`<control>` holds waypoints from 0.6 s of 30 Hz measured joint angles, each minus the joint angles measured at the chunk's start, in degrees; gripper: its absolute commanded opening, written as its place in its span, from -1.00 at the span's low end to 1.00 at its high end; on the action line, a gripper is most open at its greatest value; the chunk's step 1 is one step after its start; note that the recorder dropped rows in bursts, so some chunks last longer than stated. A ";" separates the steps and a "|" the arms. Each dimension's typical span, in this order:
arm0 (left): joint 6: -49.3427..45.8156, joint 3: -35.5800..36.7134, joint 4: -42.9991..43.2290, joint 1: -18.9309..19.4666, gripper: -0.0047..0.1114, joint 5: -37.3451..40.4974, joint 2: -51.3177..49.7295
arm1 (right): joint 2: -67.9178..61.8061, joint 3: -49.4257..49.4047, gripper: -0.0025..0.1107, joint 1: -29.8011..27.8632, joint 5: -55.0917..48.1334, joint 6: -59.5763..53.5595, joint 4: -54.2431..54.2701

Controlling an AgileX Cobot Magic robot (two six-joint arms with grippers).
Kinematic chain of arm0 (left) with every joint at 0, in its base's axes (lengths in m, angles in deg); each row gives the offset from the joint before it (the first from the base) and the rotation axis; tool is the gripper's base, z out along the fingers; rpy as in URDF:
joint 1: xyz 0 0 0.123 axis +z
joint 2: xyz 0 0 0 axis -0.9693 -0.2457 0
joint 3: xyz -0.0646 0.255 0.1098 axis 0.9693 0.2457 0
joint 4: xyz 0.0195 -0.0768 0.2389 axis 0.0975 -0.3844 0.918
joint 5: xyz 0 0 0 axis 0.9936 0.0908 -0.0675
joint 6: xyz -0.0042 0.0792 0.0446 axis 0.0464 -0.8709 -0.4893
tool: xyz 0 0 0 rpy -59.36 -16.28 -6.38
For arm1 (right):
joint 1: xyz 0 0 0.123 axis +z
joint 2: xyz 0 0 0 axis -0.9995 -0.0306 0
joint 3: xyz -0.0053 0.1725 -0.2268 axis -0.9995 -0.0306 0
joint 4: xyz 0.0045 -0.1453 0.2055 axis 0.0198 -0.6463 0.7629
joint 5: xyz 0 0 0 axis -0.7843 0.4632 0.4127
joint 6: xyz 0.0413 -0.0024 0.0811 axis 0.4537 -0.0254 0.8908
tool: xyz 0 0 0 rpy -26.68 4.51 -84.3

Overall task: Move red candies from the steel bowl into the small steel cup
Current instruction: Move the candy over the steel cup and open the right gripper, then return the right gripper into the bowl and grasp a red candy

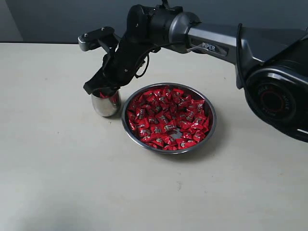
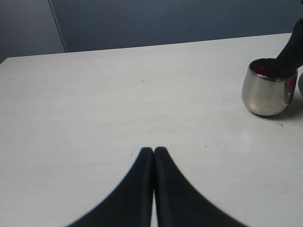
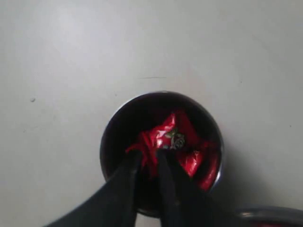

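1. Candies in shiny red wrappers (image 1: 166, 118) fill the wide shallow steel bowl (image 1: 213, 120); some lie in the small rounded steel cup (image 1: 106, 105) beside it.
2. Right gripper (image 3: 149, 158) tips dip into the cup, nearly closed; whether they grasp a candy cannot be told.
3. Left gripper (image 2: 154, 156) is clenched over the pale table (image 2: 94, 104).

Exterior camera sits high and back, tilted down across the table (image 1: 57, 183) toward the dark wall (image 1: 57, 19) — steel bowl (image 1: 213, 118) mid-frame, at middle distance. Left wrist camera rides low, skimming the table toward that same wall, the small steel cup (image 2: 267, 92) some way off. Right wrist camera stares straight down into that cup, very close — one of the things all three views share.
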 measured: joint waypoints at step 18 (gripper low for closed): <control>0.00 0.00 0.00 0.00 -0.91 0.00 0.00 | 7.09 0.00 -0.17 0.00 -4.58 1.21 -2.78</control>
